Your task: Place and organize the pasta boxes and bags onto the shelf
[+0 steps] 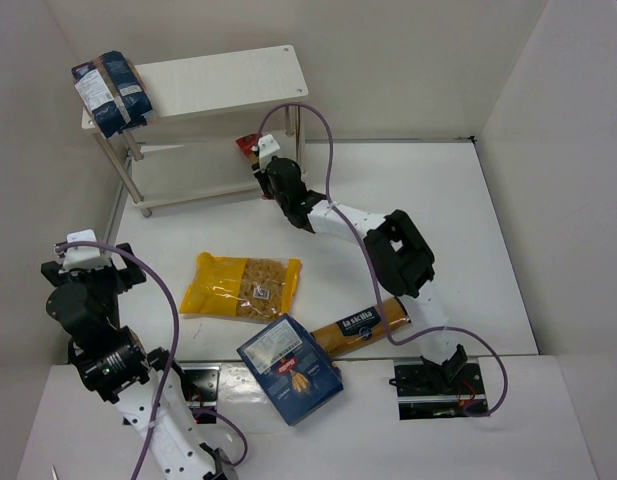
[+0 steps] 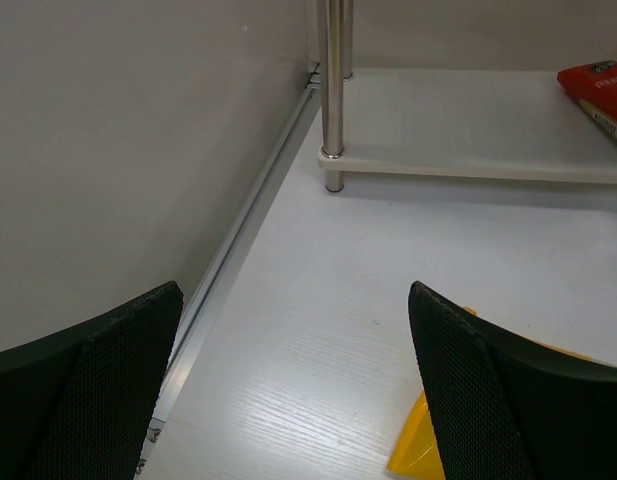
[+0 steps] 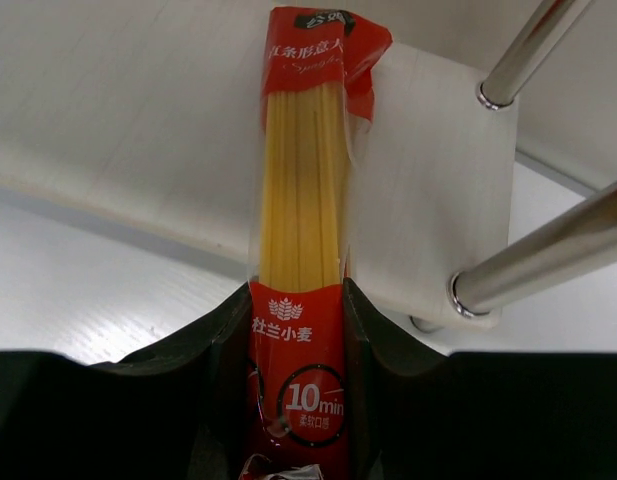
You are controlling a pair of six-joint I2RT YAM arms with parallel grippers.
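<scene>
The right fingers [image 3: 213, 345] are clamped tight on the near end of the long red spaghetti pack [image 3: 300, 250]. The pack's far end reaches over the lower board of the low cream-white two-tier shelf [image 1: 228, 75], just beside a chrome leg [image 3: 533, 45]; whether it touches the board I cannot tell. The left fingers [image 2: 98, 380] stand wide apart and hold nothing, high over the white tabletop [image 1: 458, 230] near the shelf's left front leg. Two dark-blue bags [image 1: 112, 92] sit on the top board's left end. On the tabletop lie the yellow clear-window bag [image 1: 240, 286], the blue box with red logo [image 1: 289, 368] and – partly under the right arm – the long golden-brown spaghetti pack with a dark-blue label.
</scene>
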